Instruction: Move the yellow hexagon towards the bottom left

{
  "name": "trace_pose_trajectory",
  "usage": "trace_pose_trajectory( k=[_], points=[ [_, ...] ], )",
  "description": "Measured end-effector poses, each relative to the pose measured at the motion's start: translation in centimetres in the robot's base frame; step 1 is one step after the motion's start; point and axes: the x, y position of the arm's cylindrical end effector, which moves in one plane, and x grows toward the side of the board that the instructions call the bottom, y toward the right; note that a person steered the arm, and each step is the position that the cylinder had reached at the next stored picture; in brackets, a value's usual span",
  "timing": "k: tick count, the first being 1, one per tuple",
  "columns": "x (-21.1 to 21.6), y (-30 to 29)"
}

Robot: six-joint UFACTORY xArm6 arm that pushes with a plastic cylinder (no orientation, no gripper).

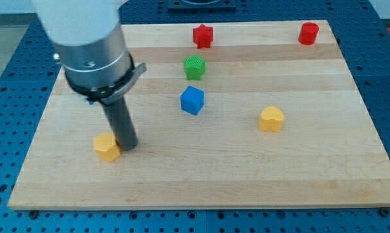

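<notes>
With no pincer to open or close, my tip (129,146) touched the yellow hexagon (107,147), needing a steady, centred push toward the table's (201,188) bottom-left corner.

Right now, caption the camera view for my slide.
My tip touches the yellow hexagon from the view's right, near the wooden board's bottom left.

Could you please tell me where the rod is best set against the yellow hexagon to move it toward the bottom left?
There is no gripper, so it can only be pushed. Press on the yellow hexagon at its upper-right face, coming from the view's upper right. My tip already sits against its right side, slightly too low; shifting a little toward the view's top should probably steer it down-left rather than straight left.
</notes>
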Motion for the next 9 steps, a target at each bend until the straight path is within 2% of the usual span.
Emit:
trace_pose_trajectory(
  k=[2, 4, 6, 8, 9],
  points=[
    [1.2, -3.9],
    [-1.4, -4.3],
    [-1.4, -7.6],
    [2.6, -7.6],
    [2.7, -7.6]
  ],
)
